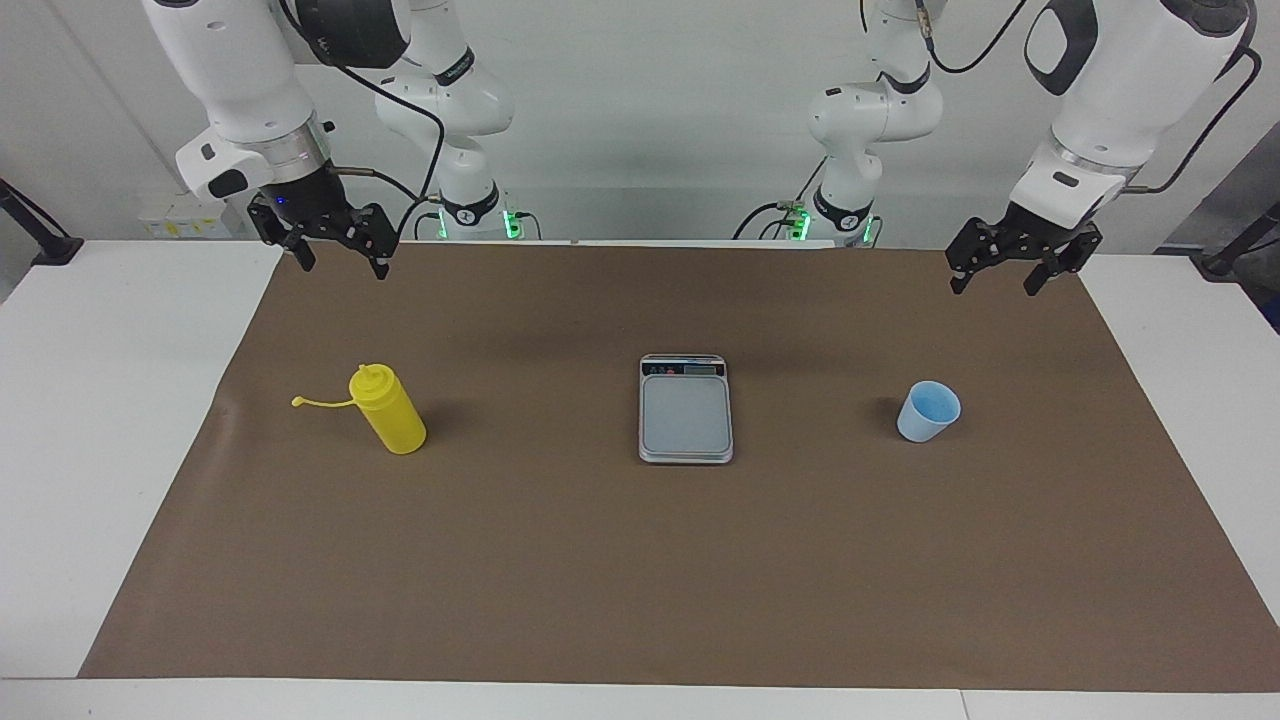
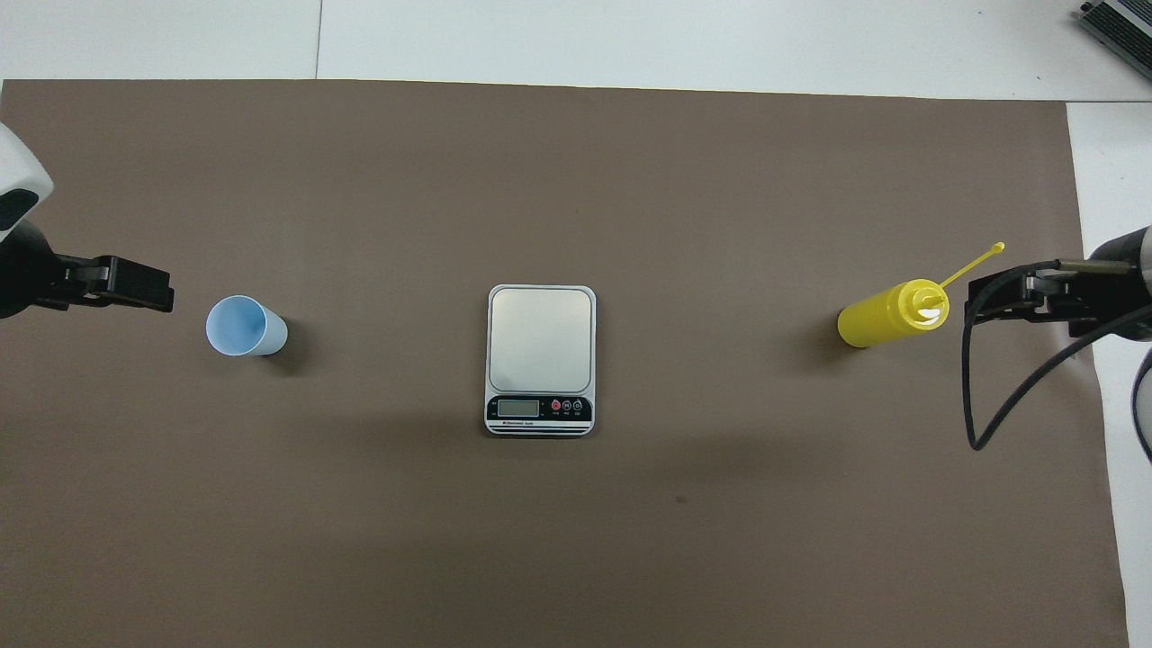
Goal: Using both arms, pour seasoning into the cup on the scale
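Scale [image 1: 686, 410] sits mid-mat, well apart from cup [image 1: 928, 411] and seasoning [image 1: 389, 408].

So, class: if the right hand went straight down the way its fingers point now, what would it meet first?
Probably the yellow bottle. The open right hand hangs right above the yellow bottle, though depth is hard to judge.
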